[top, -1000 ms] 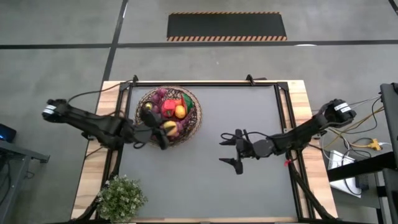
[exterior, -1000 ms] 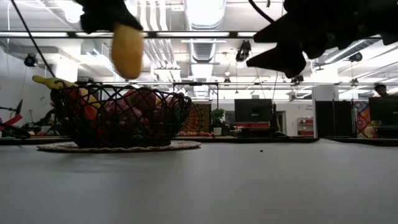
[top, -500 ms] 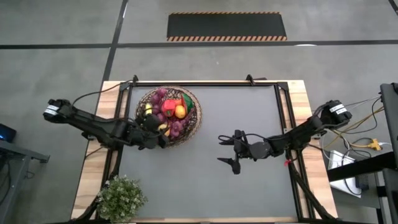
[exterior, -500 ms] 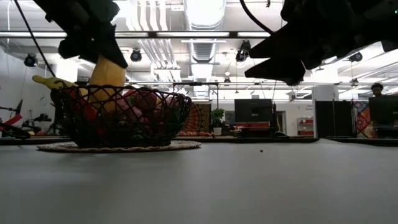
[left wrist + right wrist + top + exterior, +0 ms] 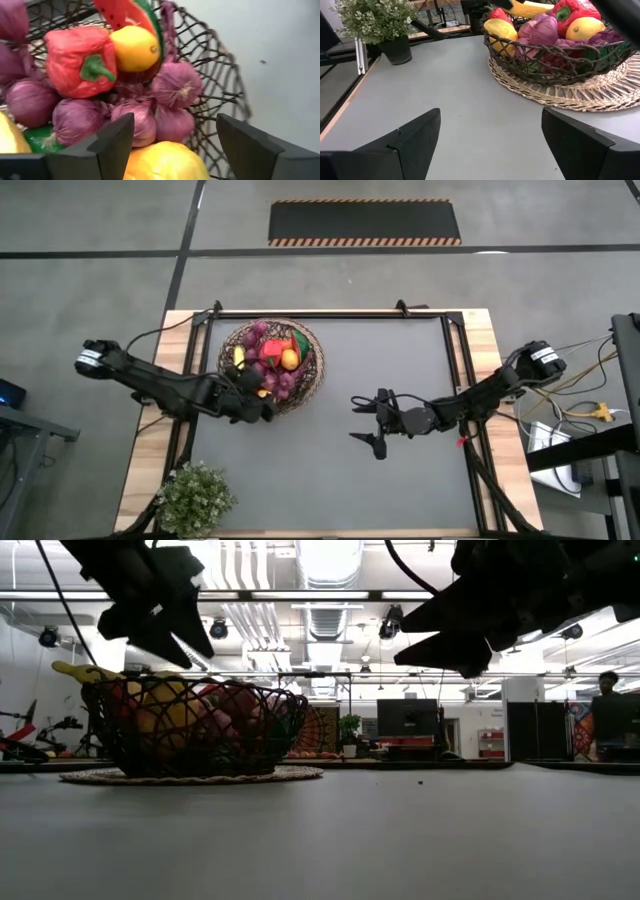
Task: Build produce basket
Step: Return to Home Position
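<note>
The dark wicker basket [image 5: 305, 375] [image 5: 200, 730] stands on a round woven mat at the table's far left, filled with produce: a red pepper [image 5: 80, 60], a yellow fruit [image 5: 134, 47], a watermelon slice [image 5: 130, 15] and purple bulbs [image 5: 175, 85]. A banana [image 5: 80, 670] sticks out over its rim. My left gripper [image 5: 258, 402] [image 5: 165, 640] [image 5: 175, 122] hangs open just above the basket's near side. A larger yellow fruit [image 5: 165, 162] [image 5: 165, 705] lies in the basket under its fingers, apart from them. My right gripper [image 5: 354, 420] [image 5: 491, 115] hovers open over the table's middle right.
A small green potted plant [image 5: 195, 495] [image 5: 377, 22] stands at the near left corner. The woven mat [image 5: 580, 95] reaches out past the basket. Bare grey tabletop [image 5: 400, 480] lies between the basket and the right arm and along the near edge.
My left gripper came down from above the basket's near rim and in over the basket, carrying the larger yellow fruit. Its fingers then opened and let go. The fruit dropped and now lies among the produce inside the basket.
</note>
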